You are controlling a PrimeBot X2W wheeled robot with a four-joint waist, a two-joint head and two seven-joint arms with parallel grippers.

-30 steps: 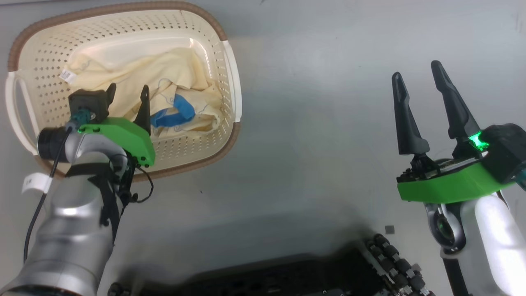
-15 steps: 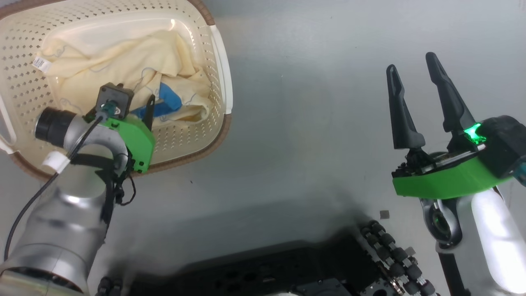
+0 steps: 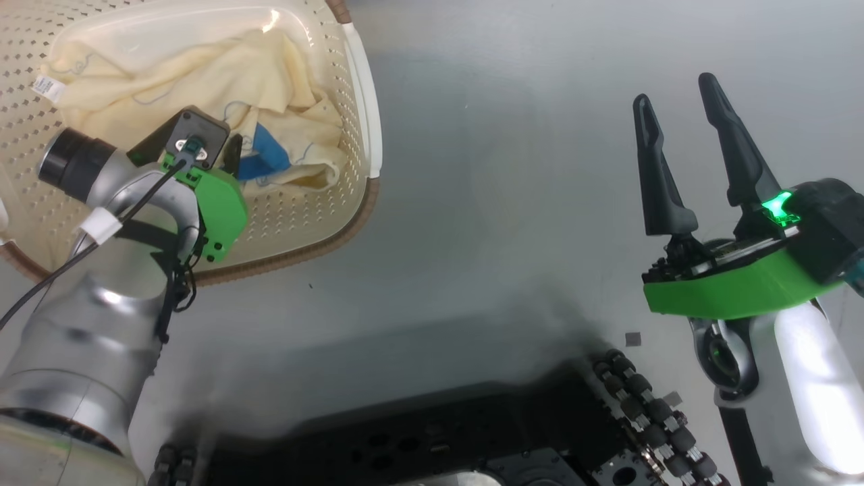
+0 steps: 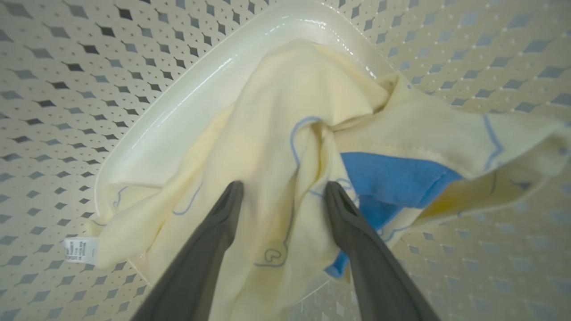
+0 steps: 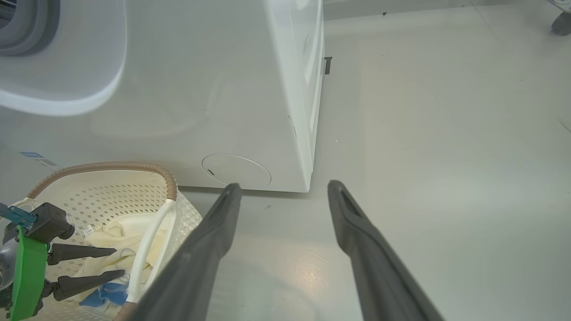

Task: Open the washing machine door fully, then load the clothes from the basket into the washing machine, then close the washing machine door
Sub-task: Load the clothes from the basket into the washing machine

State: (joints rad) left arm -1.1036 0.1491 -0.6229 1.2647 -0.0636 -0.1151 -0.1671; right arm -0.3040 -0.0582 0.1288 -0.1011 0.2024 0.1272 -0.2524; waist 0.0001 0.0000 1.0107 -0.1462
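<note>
**Left gripper poised over the laundry, jaws apart**

Left wrist view: the left gripper (image 4: pixel 282 189) stands with its jaws apart, astride a raised fold of the clothes (image 4: pixel 276 111). The cloth is soft and pale yellow with thin blue outlines, and a bright blue piece (image 4: pixel 392 178) is tucked in at one side. The heap lies crumpled on the bottom of the basket (image 4: pixel 67 89). To grip well, I reckon, the fingers should sink a little deeper, pinch that fold whole, then lift straight up clear of the rim.

Head view: the right gripper (image 3: pixel 675 91) hangs empty, jaws spread wide, above the grey floor (image 3: pixel 506 202), well apart from the basket.

Right wrist view: the basket sits close before the washing machine (image 5: pixel 200 89), low by its white front. The grey gasket (image 5: pixel 31 26) shows at the top corner.
</note>
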